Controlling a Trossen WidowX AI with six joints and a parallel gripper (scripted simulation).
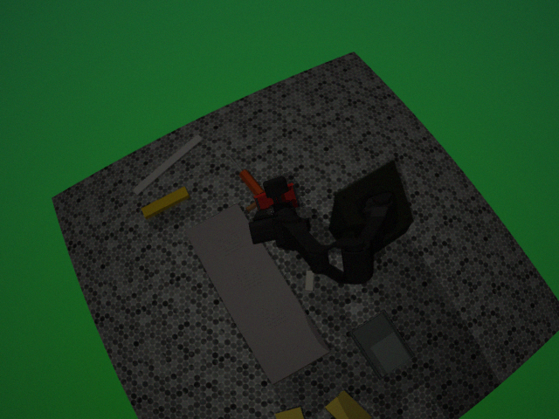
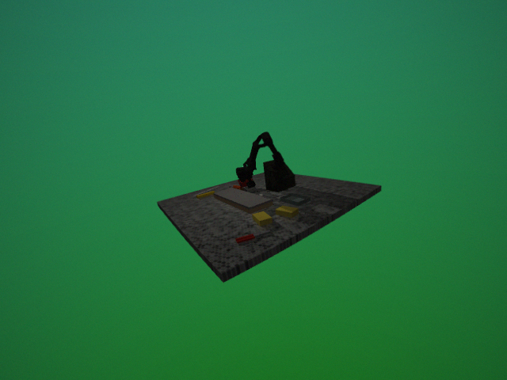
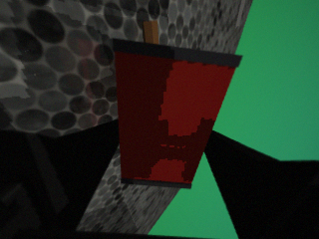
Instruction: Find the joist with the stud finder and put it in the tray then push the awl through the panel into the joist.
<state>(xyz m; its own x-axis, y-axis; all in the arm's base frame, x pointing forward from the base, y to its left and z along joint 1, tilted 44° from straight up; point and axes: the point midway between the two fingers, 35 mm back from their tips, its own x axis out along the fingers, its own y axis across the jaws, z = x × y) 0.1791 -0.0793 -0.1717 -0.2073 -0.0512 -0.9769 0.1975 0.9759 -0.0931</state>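
Red shows in your top view where the gripper (image 1: 275, 198) pinches the stud finder (image 1: 288, 195) just past the floor panel (image 1: 252, 288), with the orange awl (image 1: 248, 179) at its 11 o'clock and the tray (image 1: 381, 345) at 5 o'clock. Your exterior view puts the arm (image 2: 257, 153) behind the panel's far end. Your wrist view shows the stud finder's red body (image 3: 169, 124) clamped between dark fingers.
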